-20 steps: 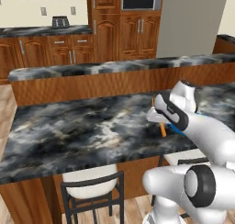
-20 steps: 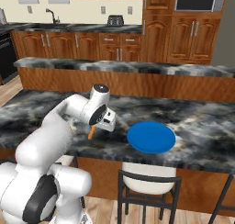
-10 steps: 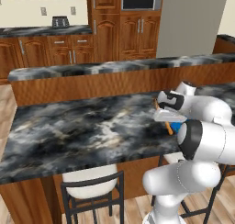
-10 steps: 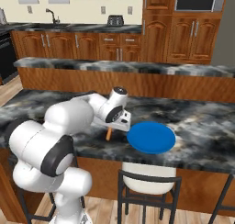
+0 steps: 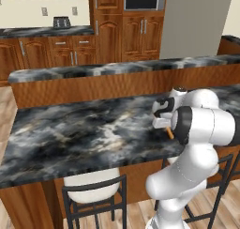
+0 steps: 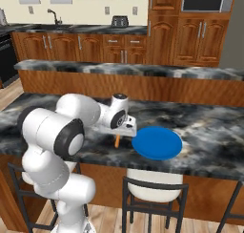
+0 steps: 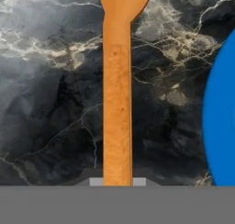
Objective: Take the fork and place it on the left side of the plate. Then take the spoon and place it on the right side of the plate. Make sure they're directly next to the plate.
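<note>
My gripper (image 6: 125, 130) is shut on the handle of the orange fork (image 6: 117, 141), which hangs low over the dark marble counter just left of the blue plate (image 6: 157, 142). The left base view has the gripper (image 5: 161, 122) beside my arm, with the fork (image 5: 169, 133) pointing down from it. In the hand view the fork (image 7: 117, 103) runs straight up from the gripper (image 7: 117, 182), and the plate (image 7: 223, 117) curves along the right edge, a gap of counter between them. The spoon is out of view.
The marble island counter (image 5: 84, 134) stretches wide to the left of my arm. A raised ledge (image 6: 143, 70) runs along its far side. Stools (image 6: 155, 189) stand under the near edge. Kitchen cabinets line the back wall.
My arm has swung to the right with the fork in its grip, bringing the fork close to the plate's left edge. The plate has not moved.
</note>
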